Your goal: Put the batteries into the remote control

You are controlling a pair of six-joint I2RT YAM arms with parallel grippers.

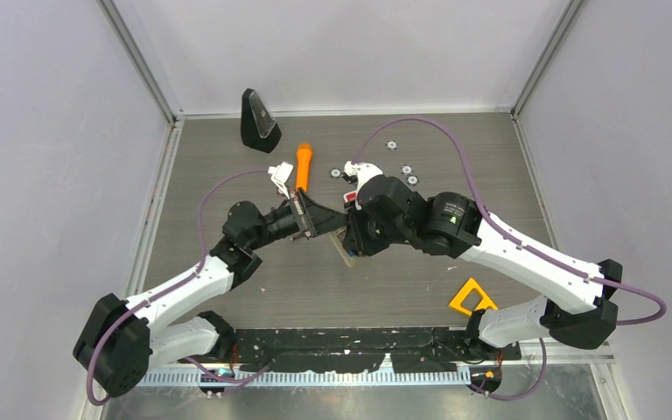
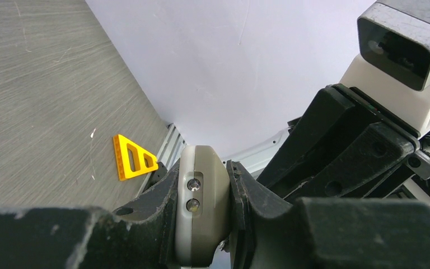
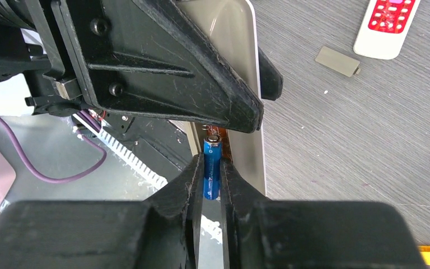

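Your left gripper [image 2: 203, 188] is clamped on the remote [image 2: 201, 224], one finger pressed against each long side. It holds the remote off the table [image 1: 227, 157], near the middle of the workspace. In the left wrist view the remote's rounded grey end faces the camera, showing two small round lenses one above the other.

Your right gripper [image 3: 211, 159] is closed on a blue battery [image 3: 212, 179], with a finger tight on each side. The battery lies lengthwise between the fingers with its silvery tip pointing away from the wrist. That tip sits right at the remote's pale face, just under the left gripper's near finger [image 3: 201, 95]. You cannot tell from these views whether the tip is inside the bay or only against it.

From above, the two grippers meet nose to nose over the table, with the remote between them.

A second remote [image 3: 389, 22], white with red buttons, lies flat on the table beyond the grippers. A small grey cover [image 3: 337, 60] lies just beside it. A yellow triangle [image 1: 471, 297] lies near the right arm's base. An orange stick [image 1: 303, 166] lies farther back. A few small discs [image 1: 407, 169] are scattered towards the back right.
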